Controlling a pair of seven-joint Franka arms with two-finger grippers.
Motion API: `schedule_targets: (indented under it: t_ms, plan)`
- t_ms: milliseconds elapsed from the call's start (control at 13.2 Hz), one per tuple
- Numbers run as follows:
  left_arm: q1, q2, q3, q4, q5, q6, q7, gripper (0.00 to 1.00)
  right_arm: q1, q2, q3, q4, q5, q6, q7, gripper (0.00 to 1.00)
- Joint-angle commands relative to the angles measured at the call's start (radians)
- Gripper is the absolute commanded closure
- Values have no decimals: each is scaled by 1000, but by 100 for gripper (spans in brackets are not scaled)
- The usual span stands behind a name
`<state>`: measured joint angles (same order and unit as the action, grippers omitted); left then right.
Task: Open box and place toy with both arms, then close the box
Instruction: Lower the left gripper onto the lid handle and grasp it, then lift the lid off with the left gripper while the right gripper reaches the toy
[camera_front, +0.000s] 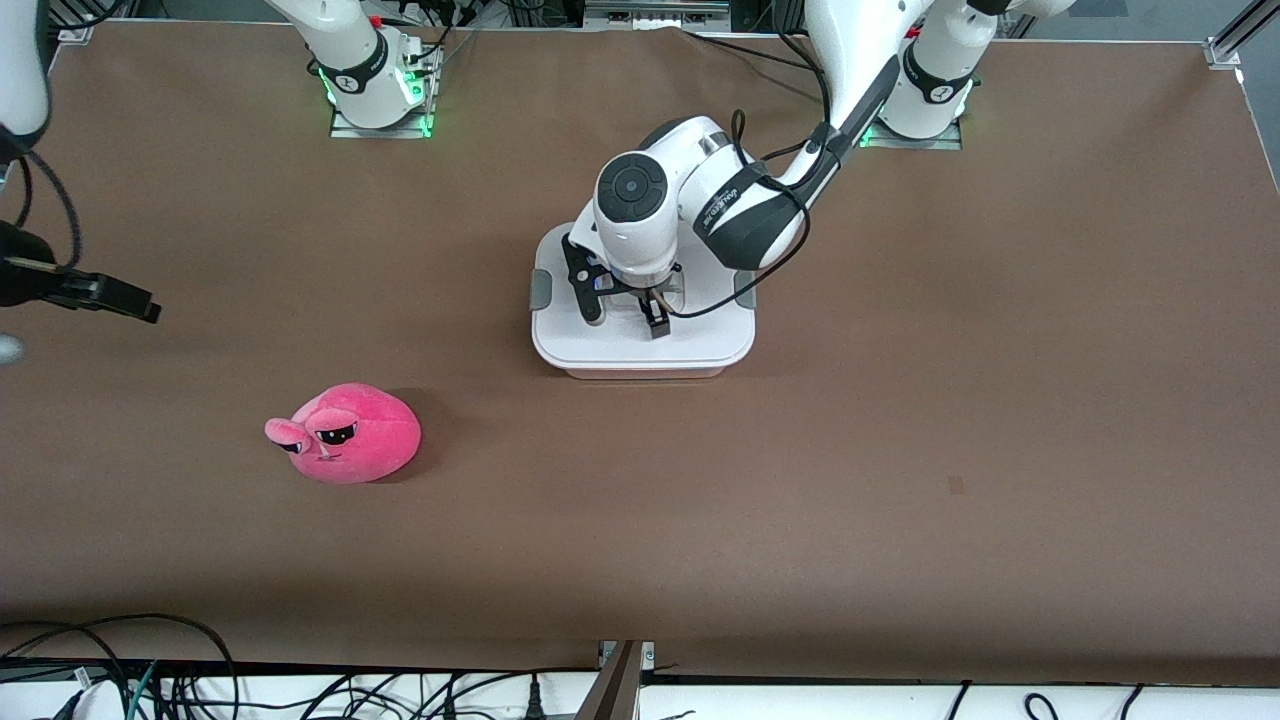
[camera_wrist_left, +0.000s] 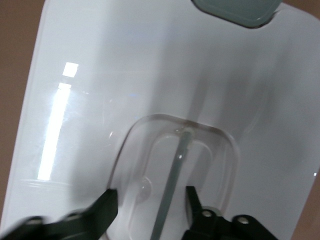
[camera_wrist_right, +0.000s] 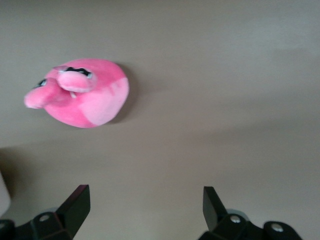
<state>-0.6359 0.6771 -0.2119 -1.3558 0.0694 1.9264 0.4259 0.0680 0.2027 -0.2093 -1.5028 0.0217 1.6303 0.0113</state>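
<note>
The box (camera_front: 642, 330) sits at centre frame in the front view, lid (camera_wrist_left: 150, 80) on, with the left gripper (camera_front: 625, 312) down over its clear handle (camera_wrist_left: 175, 170), fingers parted either side of it. The toy (camera_front: 345, 434) lies on the table (camera_front: 900, 450) at lower left, well apart from the box. The right gripper (camera_wrist_right: 145, 202) hangs at the frame's left edge, spread wide and holding nothing.

Setting: robotics lab, most likely.
Work surface: brown-covered table (camera_front: 900, 450).
Arm mounts: white arm bases (camera_front: 372, 75) bolted to metal plates, green indicator lights lit.
Cabling: loose black cables (camera_front: 150, 660) along the table edge nearest the front camera.
Framing: aluminium profile (camera_front: 1235, 40) at a table corner.
</note>
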Motion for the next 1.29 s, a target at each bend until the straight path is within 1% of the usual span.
schedule_targets:
  t_ms: [0, 76, 152, 228, 303, 455, 607, 834, 910, 986, 1062, 1214]
  plan:
    - [-19, -11, 6, 7, 23, -20, 4, 55, -1, -3, 1, 13, 7, -17, -18, 0]
    - [-19, -11, 6, 9, 23, -33, 4, 66, 1, 0, 2, 13, 9, -17, -16, 0]
    - [-19, -13, 6, 9, 23, -40, 4, 82, 6, 7, 5, 13, 7, -17, -21, 0]
    - [-19, -16, 6, 9, 23, -50, 2, 96, 6, 10, 7, 13, 9, -15, -18, 0]
    - [-19, -21, 6, 9, 23, -66, 2, 100, 6, 12, 7, 13, 11, -9, -14, 0]
    - [-19, -24, 6, 10, 23, -73, 2, 100, 24, 39, 10, 13, 9, 0, -13, 0]
    - [-18, -27, 6, 10, 23, -76, 2, 100, 38, 52, 10, 13, 12, 57, -13, 0]
    - [-13, -50, 5, 10, 9, -86, 7, 100, 99, 109, 11, 12, 12, 86, -13, 0]
    - [-14, -60, 3, 17, 6, -92, 10, 100, 120, 122, 11, 6, 12, 129, -13, 0]
    - [-13, -82, 2, 17, 4, -116, 13, 100, 128, 147, 11, 3, 12, 152, -13, 0]
    - [-11, -94, -3, 20, 6, -176, 10, 100, 145, 180, 11, 7, 12, 154, -24, 0]
    - [16, -129, 5, 59, 6, -298, 19, 100, 164, 225, 11, 4, 14, 158, -27, 0]
